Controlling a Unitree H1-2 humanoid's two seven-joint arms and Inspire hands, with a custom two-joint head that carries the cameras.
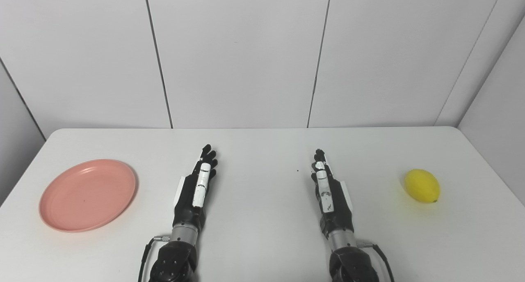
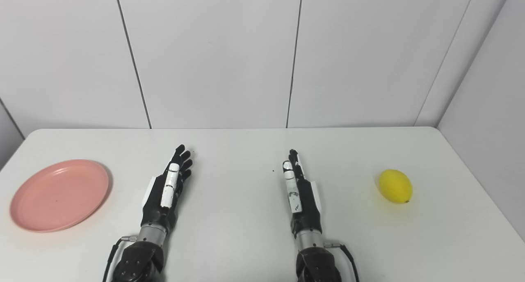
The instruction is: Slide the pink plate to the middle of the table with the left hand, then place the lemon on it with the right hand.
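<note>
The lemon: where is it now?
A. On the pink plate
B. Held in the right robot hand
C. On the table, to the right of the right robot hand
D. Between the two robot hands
C. The lemon lies on the bare table, apart from the right robot hand; the pink plate at far left holds nothing.

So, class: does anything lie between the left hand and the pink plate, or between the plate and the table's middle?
Nothing visible does. Bare table separates the left hand from the pink plate; only that hand lies along the plate's path.
</note>
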